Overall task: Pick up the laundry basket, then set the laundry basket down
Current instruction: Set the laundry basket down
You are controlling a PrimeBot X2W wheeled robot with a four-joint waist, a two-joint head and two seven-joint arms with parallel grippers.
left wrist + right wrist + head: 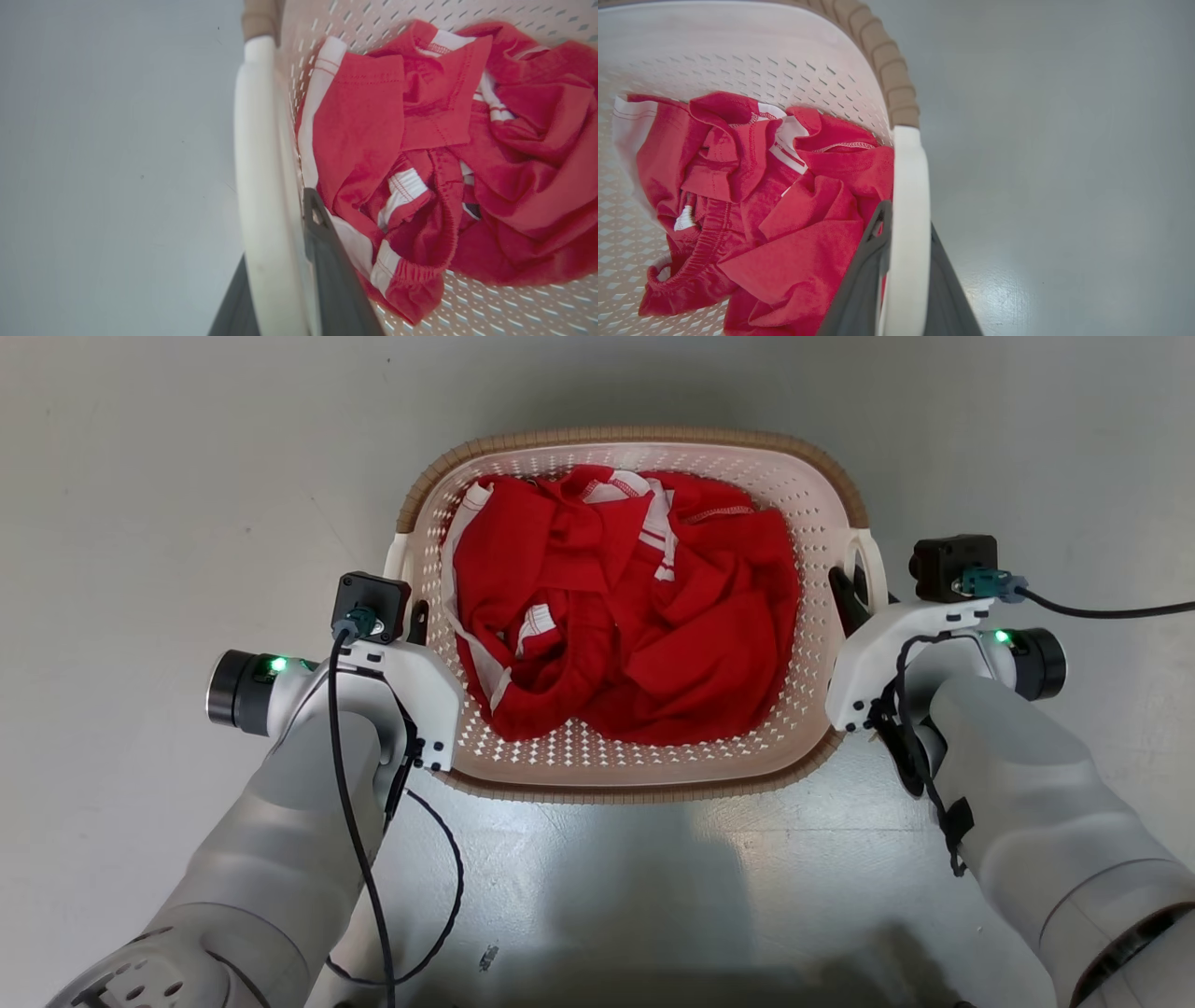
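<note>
Cream perforated plastic laundry basket [822, 495] with a brown woven-look rim sits centred ahead of the robot, between both arms, over the smooth grey floor [140, 476]. Resting or lifted: cannot tell. Crumpled red garment with white trim [635, 616] lies inside.

Left gripper [275, 228] is narrow, dark fingers clamped either side of the left white handle [257, 140]. Right gripper [906, 224] is likewise narrow, pinching the right white handle [910, 177], one finger inside the basket, one outside.
</note>
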